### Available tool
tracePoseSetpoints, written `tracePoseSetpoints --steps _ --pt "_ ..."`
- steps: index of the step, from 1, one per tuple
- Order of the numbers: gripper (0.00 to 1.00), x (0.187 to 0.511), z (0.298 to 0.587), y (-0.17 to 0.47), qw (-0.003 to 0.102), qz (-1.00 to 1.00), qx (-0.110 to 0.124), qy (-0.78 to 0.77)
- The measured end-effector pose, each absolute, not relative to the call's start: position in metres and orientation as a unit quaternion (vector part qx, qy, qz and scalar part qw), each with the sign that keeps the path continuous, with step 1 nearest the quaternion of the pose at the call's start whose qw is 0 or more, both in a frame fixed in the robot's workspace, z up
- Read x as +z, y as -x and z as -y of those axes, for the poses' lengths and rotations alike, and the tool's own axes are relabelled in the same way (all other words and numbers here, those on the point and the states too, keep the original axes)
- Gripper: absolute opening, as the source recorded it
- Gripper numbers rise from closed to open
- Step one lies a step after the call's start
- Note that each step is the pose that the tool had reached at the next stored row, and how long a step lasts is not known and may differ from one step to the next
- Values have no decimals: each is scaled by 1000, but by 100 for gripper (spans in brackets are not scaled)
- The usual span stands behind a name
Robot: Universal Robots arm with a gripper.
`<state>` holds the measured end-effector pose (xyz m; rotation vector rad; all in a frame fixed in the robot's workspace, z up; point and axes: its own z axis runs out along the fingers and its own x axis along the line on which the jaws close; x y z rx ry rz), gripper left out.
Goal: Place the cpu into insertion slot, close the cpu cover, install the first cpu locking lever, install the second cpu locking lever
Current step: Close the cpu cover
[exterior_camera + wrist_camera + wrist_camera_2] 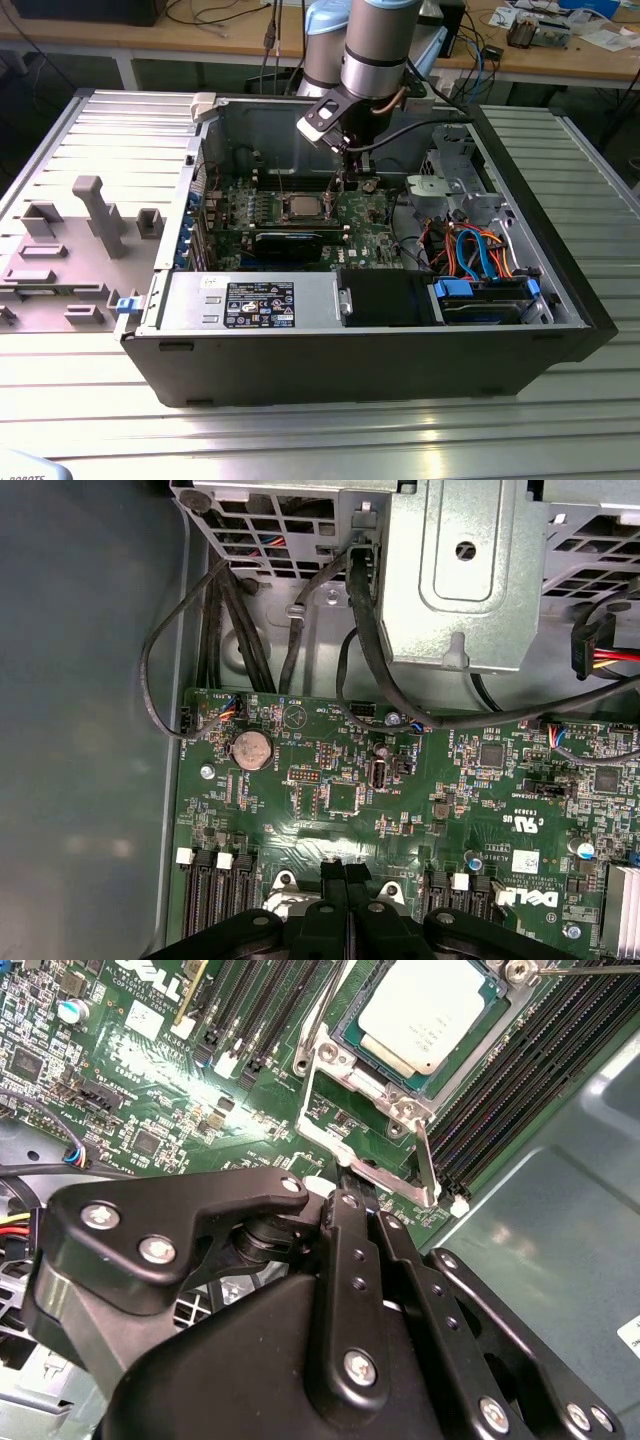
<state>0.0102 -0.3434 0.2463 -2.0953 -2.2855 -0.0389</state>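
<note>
gripper (345,872): fingers (332,880) pressed together, nothing seen between them; we reckon shut for nudging, not grabbing
cpu (428,1018): seated in the slot (348,1032), just past the fingertips
cover (385,1180): standing open, right at the tips
room: case (350,350) on a ribbed metal table (320,440); wooden bench (200,40) behind

Ribbed silver metal tabletop (300,440), wooden workbench (100,44) behind, tangled cables (215,15) on it, bright even light.
</note>
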Motion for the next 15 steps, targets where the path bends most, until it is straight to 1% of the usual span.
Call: tracePoseSetpoints --steps 15 --pt "11 246 343 -5 20 737 -13 675"
